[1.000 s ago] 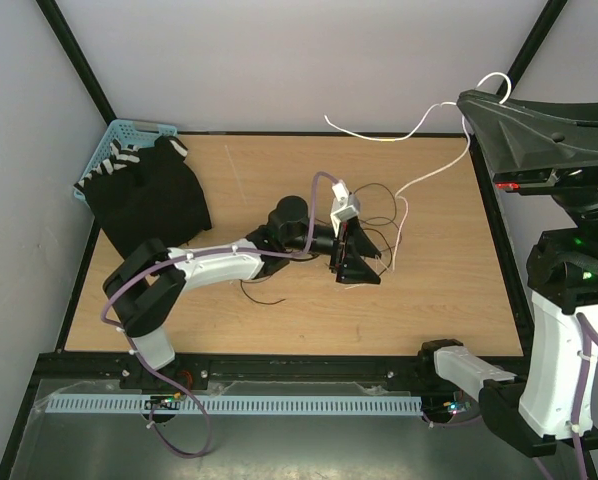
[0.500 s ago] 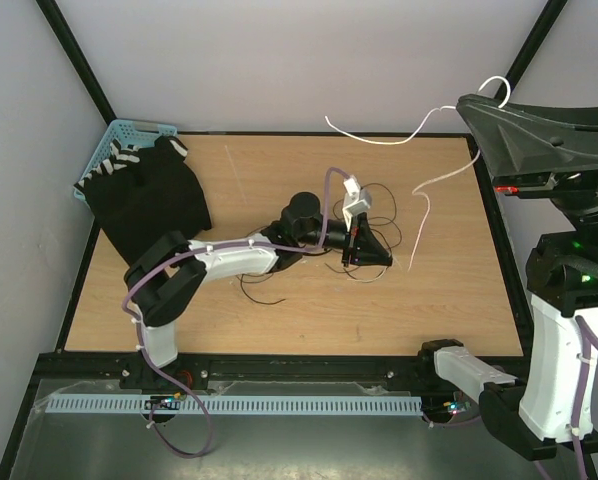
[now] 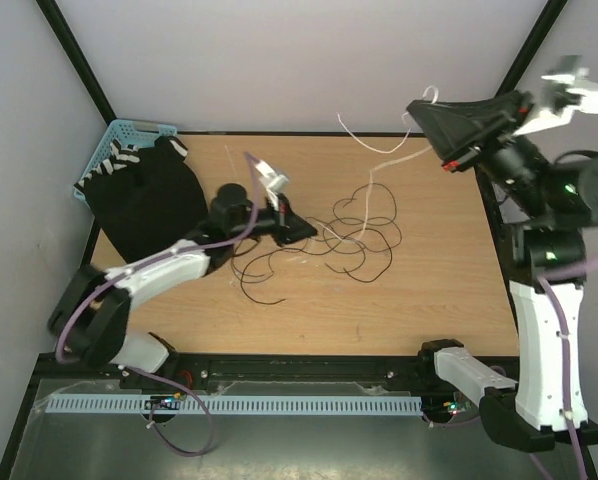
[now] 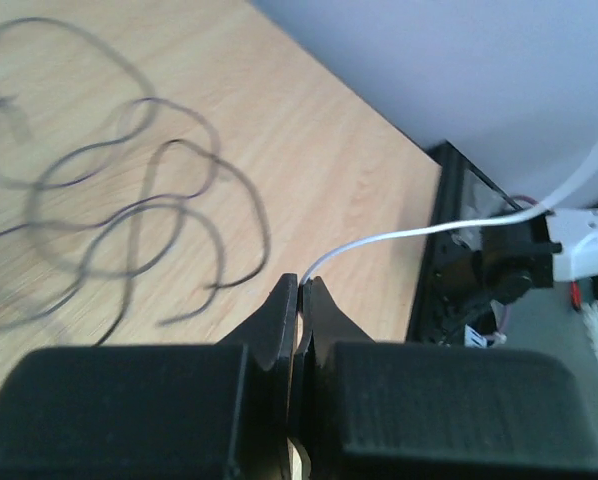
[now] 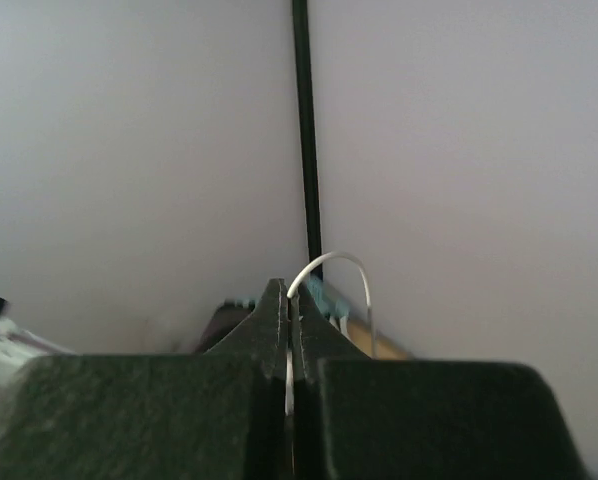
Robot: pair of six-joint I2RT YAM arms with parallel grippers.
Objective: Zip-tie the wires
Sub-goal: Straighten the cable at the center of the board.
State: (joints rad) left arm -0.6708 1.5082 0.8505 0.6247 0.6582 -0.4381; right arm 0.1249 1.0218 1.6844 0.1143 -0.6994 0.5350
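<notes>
- The left gripper [image 4: 304, 285], above the middle of the wires [image 3: 364, 238], is pinched tight on one end of the zip tie [image 4: 419, 232].
- The right gripper [image 5: 289, 292], raised above and beyond the wires' far-right side, clamps the same white strip.
- The strip arcs over the wires.

top: overhead from behind, whole table [image 3: 439, 300]
left wrist: low, close over tabletop
right wrist: raised, facing wall [image 5: 129, 150]
shared: wires [image 3: 359, 240], top + left wrist
</notes>
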